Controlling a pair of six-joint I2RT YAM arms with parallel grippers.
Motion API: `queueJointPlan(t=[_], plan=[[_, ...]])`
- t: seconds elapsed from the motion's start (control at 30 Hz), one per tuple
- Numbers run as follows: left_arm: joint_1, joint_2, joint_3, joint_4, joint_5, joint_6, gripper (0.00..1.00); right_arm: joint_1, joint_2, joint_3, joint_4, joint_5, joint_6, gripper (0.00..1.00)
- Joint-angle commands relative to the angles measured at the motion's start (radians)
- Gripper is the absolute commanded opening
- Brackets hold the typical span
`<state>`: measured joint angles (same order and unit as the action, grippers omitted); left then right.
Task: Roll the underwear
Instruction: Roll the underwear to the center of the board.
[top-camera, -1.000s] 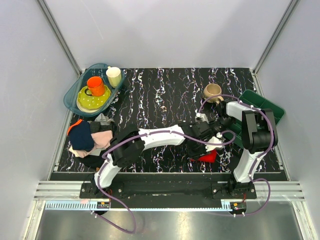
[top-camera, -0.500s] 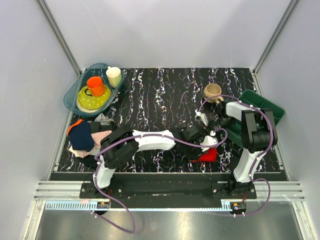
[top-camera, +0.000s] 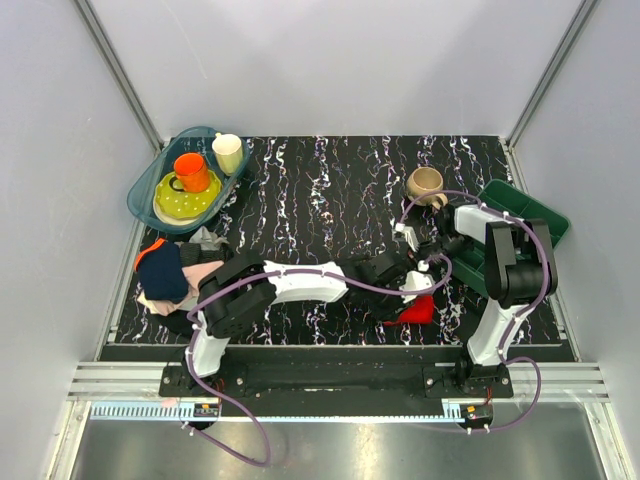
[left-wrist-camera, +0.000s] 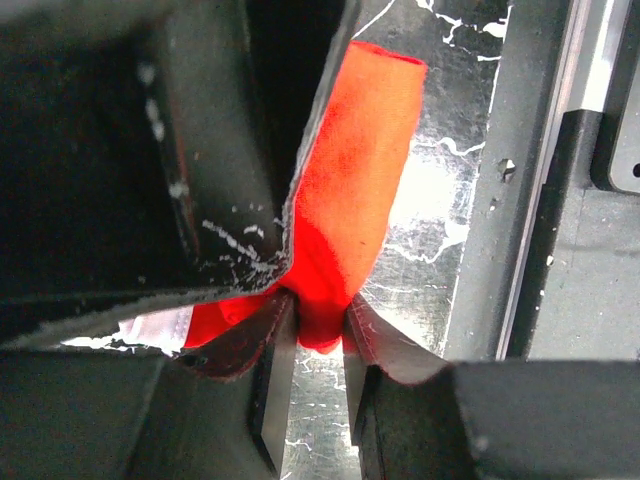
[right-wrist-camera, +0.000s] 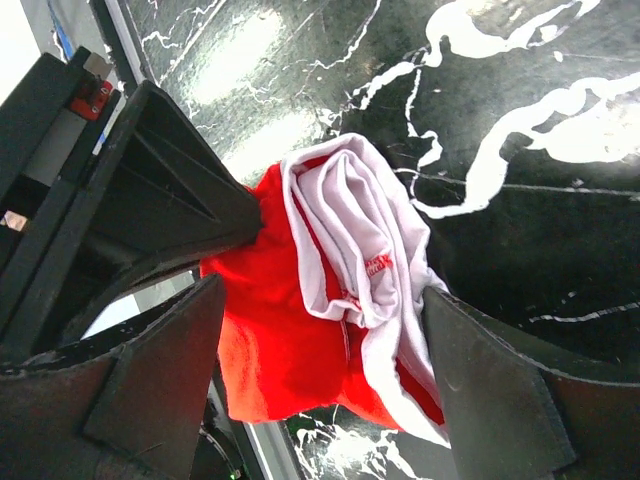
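The underwear (top-camera: 416, 312) is a bunched bright red bundle with white trim on the marbled table near the front right. My left gripper (top-camera: 402, 288) reaches across from the left. In the left wrist view it (left-wrist-camera: 320, 325) is shut on a fold of the red fabric (left-wrist-camera: 350, 180). My right gripper (top-camera: 421, 268) hangs just above the bundle. In the right wrist view its jaws (right-wrist-camera: 325, 335) stand wide on either side of the red and white bundle (right-wrist-camera: 290, 330), and the white trim (right-wrist-camera: 370, 240) lies against one finger (right-wrist-camera: 500, 390).
A teal tray (top-camera: 143, 188) with an orange cup, a yellow plate and a cream mug sits at the back left. A pile of navy, pink and beige garments (top-camera: 175, 275) lies at the left edge. A tan mug (top-camera: 425, 183) and a green bin (top-camera: 530, 212) are at the right.
My left arm's elbow has swung left and down, and its gripper has shifted slightly left at the bundle. My right gripper has edged back a little. The underwear has barely moved.
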<state>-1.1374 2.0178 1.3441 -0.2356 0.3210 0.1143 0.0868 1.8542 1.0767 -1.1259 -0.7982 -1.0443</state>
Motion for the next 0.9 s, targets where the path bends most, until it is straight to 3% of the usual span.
queueJointPlan(t=[0.0,0.5,0.87], plan=[[0.082,0.019,-0.077,0.010,-0.132,-0.064,0.29,-0.027,-0.072,-0.005,-0.066,0.004,0.035,0.88],[0.071,-0.002,-0.210,0.165,-0.160,-0.076,0.30,-0.081,-0.119,0.121,0.055,0.077,0.234,0.86],[0.071,0.018,-0.200,0.151,-0.140,-0.067,0.31,-0.150,-0.193,0.219,0.005,-0.028,0.262,0.84]])
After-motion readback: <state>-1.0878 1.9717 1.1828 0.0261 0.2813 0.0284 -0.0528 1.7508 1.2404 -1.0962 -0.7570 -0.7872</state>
